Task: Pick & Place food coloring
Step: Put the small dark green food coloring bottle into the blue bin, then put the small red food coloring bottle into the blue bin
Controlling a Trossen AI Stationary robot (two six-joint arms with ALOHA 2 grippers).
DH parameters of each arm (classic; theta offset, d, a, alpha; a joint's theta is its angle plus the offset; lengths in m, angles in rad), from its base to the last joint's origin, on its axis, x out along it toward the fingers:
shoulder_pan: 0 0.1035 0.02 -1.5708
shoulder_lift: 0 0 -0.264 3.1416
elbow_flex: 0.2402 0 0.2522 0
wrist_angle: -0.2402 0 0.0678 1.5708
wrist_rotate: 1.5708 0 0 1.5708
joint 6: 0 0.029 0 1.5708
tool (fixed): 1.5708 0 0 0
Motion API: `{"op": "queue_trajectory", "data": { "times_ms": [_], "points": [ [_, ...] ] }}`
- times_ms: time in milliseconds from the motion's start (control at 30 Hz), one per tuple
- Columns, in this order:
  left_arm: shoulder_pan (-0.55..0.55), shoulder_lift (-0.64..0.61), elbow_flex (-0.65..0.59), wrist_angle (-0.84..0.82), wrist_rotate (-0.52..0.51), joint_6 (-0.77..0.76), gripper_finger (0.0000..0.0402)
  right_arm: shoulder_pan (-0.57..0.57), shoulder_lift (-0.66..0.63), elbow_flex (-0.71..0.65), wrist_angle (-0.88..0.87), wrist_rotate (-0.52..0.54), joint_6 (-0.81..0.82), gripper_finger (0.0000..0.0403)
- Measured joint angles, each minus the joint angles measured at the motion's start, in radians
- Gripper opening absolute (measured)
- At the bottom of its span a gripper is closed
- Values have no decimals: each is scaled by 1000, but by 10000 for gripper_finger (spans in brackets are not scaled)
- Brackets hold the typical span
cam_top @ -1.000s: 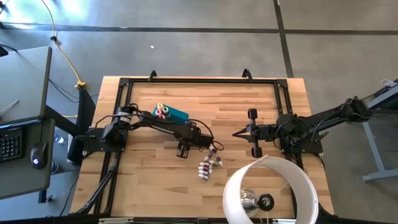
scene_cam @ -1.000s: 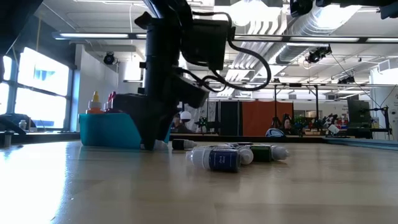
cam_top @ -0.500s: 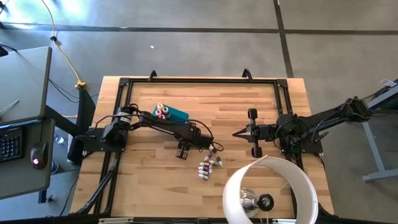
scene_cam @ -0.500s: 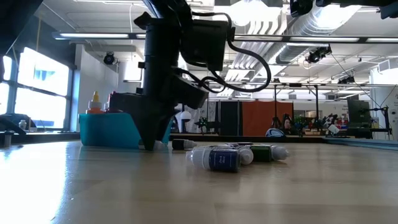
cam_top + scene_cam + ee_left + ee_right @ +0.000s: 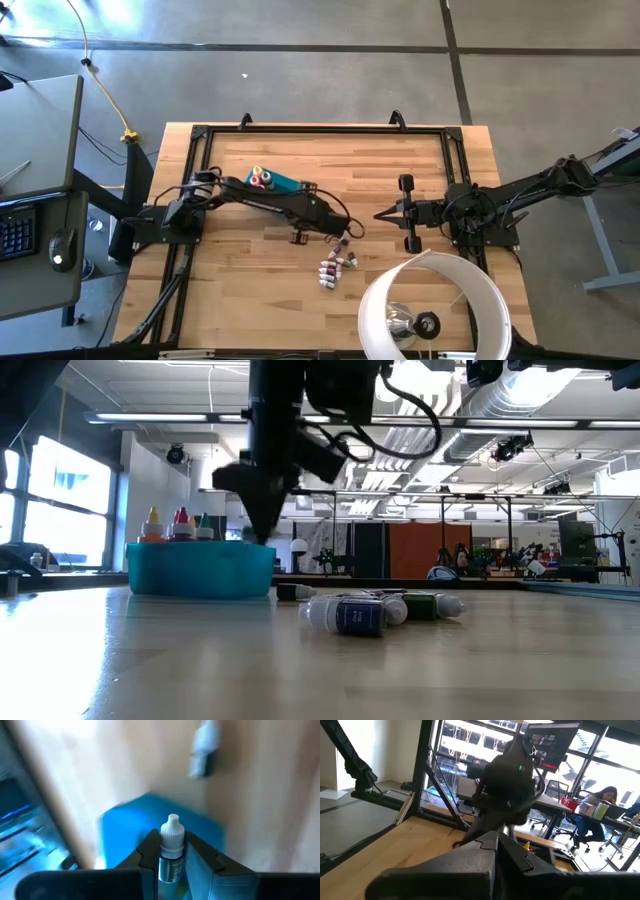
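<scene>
Left gripper [image 5: 171, 862] clamped on a white-capped bottle [image 5: 171, 851], cap pointing out past the fingertips; label print unreadable. Gripper sits lifted off the wood, just right of the teal bin [image 5: 285, 184], which holds upright bottles [image 5: 180, 524]. Loose bottles [image 5: 335, 266] lie clustered on the table [image 5: 400, 160] near-right of it. Right gripper [image 5: 380, 214] fully closed, empty, well off to the right.
</scene>
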Motion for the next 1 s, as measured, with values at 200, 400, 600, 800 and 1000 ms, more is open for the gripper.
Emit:
{"op": "queue_trajectory", "data": {
  "times_ms": [200, 400, 600, 800, 1000],
  "points": [
    [37, -9, 50, -173, -86, -105, 59, 0, 0, 0, 0, 0, 0, 6],
    [109, -11, -31, -160, -11, -144, 60, 0, 0, 0, -4, 23, 3, 10],
    [164, -11, -142, -111, 75, -142, 96, 0, 10, 0, -17, 27, 0, 61],
    [159, -11, -148, -115, 17, -140, 159, 0, 61, 0, -10, 64, 1, 127],
    [102, -11, -22, -204, 18, -167, 169, -1, 220, 74, -45, 111, 63, 154]
  ]
}}
